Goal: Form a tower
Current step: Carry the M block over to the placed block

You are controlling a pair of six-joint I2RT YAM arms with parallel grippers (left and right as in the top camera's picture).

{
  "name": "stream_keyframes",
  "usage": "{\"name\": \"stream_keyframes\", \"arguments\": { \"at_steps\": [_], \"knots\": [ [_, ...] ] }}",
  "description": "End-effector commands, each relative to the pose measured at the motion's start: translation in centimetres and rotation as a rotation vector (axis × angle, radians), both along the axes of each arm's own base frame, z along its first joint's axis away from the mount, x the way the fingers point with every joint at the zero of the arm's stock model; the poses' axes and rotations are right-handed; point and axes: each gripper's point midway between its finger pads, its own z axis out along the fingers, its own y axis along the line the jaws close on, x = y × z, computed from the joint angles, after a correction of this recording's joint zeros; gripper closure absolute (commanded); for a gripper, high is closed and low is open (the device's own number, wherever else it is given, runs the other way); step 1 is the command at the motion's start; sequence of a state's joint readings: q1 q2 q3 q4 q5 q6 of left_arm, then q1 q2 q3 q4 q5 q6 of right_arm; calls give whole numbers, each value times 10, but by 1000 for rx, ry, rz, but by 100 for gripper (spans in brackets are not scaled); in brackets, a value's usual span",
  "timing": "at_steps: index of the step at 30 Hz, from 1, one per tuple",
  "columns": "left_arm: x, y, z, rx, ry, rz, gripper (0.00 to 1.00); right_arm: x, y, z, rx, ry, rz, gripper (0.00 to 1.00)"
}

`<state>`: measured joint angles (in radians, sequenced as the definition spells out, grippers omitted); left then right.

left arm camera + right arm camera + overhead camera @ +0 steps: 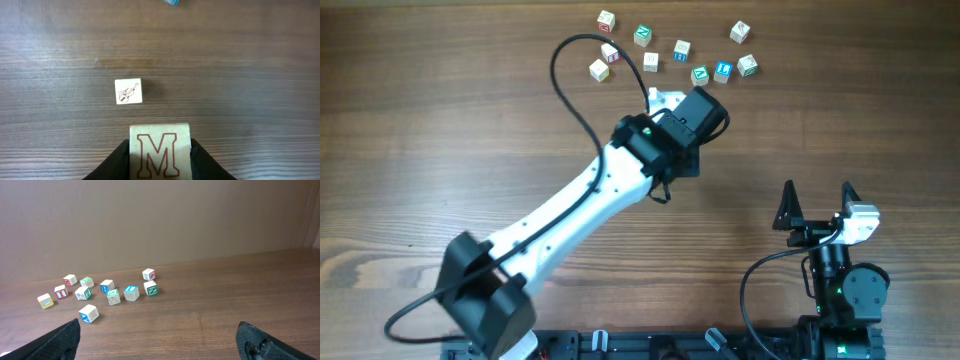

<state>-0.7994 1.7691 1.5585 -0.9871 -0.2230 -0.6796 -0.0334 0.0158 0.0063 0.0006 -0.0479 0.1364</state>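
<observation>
the left claw (161, 161) is clamped on a small pale wooden cube with a red letter m (160, 145), its dark fingers pressing both sides. just ahead of it on the dark brown wooden table (440, 120) lies a small pale wooden cube with a violin drawing (128, 91), apart from the held one. the likely trouble is in the set-down: if the m cube lands off-centre or tilted on a base cube, it could slide off or nudge that light base aside, and a sideways push at release might topple both. the right claw (157, 332) hangs wide open and empty, well apart from the work. no tower stands yet in any view (nothing is stacked). the scatter of small pale letter cubes (681, 49), marked in green, blue, red and yellow, lies singly near the far edge of the table, with the left claw beside it.
</observation>
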Motion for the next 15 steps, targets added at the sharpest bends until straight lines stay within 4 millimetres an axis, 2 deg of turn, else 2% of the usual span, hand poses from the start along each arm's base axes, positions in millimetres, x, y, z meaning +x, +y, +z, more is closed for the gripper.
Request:
{"name": "stream_keyframes", "arguments": {
  "at_steps": [1,5,12,15],
  "knots": [
    [7,8,-23,88,5,36,67,0,8,1,-4,-7,31,0],
    [17,18,-23,151,-46,64,67,0,9,1,-5,-7,35,0],
    [39,4,-11,83,-155,88,73,0,9,1,-4,-7,35,0],
    [45,11,-5,115,-198,110,74,0,9,1,-5,-7,35,0]
  ]
}}
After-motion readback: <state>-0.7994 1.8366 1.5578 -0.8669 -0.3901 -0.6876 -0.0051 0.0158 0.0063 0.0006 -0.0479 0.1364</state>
